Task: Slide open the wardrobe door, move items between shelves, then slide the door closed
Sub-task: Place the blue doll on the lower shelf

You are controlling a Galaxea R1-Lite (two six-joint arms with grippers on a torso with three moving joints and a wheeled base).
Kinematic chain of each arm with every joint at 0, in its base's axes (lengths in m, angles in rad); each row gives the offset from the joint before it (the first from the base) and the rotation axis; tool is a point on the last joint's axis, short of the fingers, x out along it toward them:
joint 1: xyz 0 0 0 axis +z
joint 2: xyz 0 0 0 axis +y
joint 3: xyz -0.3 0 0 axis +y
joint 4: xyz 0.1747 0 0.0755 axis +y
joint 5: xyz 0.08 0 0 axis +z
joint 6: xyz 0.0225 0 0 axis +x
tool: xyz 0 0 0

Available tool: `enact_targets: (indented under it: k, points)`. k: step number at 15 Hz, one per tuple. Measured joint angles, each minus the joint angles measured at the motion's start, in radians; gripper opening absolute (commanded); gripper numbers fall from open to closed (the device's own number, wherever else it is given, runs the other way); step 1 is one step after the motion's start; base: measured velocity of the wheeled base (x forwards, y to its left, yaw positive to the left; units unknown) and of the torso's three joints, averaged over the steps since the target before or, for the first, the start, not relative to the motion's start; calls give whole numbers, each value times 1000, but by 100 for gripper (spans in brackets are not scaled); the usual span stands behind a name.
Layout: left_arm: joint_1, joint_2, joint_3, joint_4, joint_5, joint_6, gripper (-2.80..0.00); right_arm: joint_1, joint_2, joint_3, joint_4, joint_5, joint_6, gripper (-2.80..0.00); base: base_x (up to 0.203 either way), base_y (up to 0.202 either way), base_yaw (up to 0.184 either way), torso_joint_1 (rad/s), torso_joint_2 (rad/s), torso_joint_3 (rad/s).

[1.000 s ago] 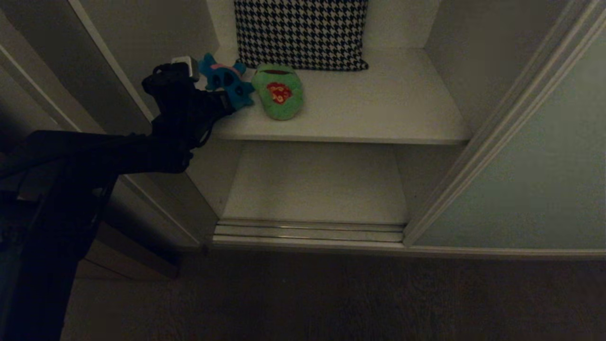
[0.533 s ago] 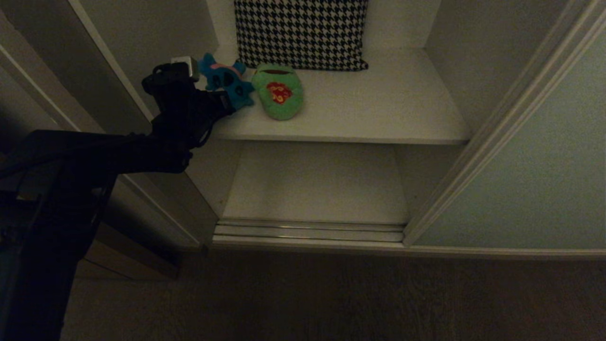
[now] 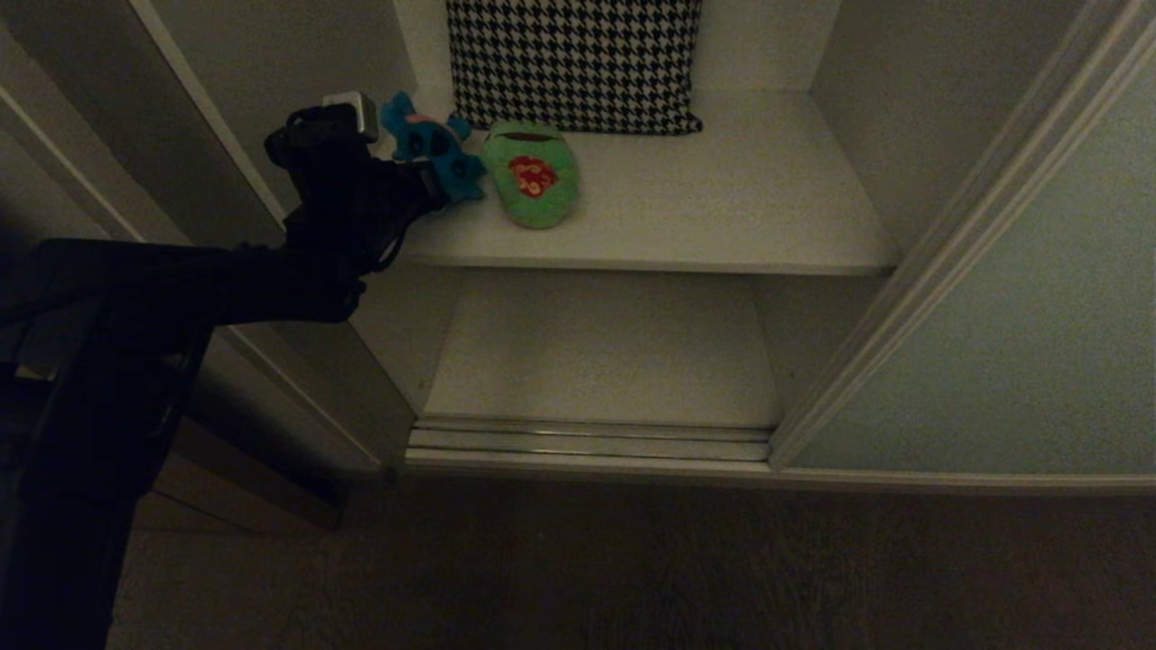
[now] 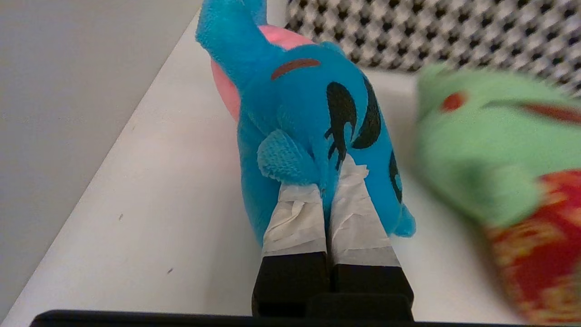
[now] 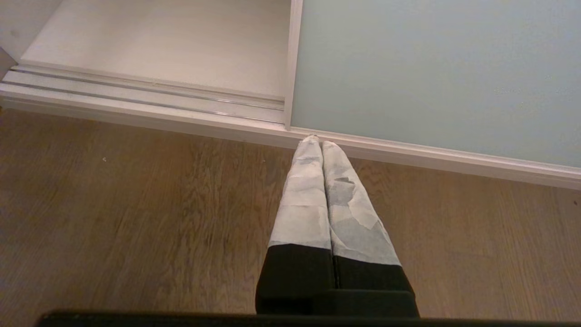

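We found the door [image 3: 1011, 298] slid to the right, leaving the compartment open in front of us. Its cream frame edge ran down to the track [image 3: 591, 440] at the floor [image 3: 632, 569]. Two shelves showed in the opening. The upper shelf [image 3: 722, 208] carried both toys near its left end, and its middle and right stretches lay bare up to the right wall. A houndstooth cushion [image 3: 575, 59] stood against its back edge. The lower shelf [image 3: 605, 352] lay bare from the track inward.

The frog [image 3: 531, 176] lay on the upper shelf left of centre, between the front edge and the cushion. The blue toy [image 3: 432, 152] sat just left of it, beside the left wall; whether the two touched, we could not tell.

Our left gripper [image 3: 433, 185] reached over the front left corner of the upper shelf. In the left wrist view its taped fingers [image 4: 295, 218] stood nearly together, pinching a fold of the blue toy [image 4: 308, 118] low on its body. The frog [image 4: 494, 150] lay close alongside in that view.

Our right gripper [image 5: 317, 141] hung over the floor [image 5: 136, 209] in front of the door [image 5: 431, 72], well apart from the shelves, with its fingers pressed together on nothing.
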Motion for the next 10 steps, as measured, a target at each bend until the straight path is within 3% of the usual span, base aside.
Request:
enact_targets:
  k: [6,10]
  points:
    - [-35,-108,20,21,12,-12,-280,0,0,0,0,0,0,-280,0,0,0,0,0,0]
    - [-54,-252,78,119,12,-8,-280,0,0,0,0,0,0,-280,0,0,0,0,0,0]
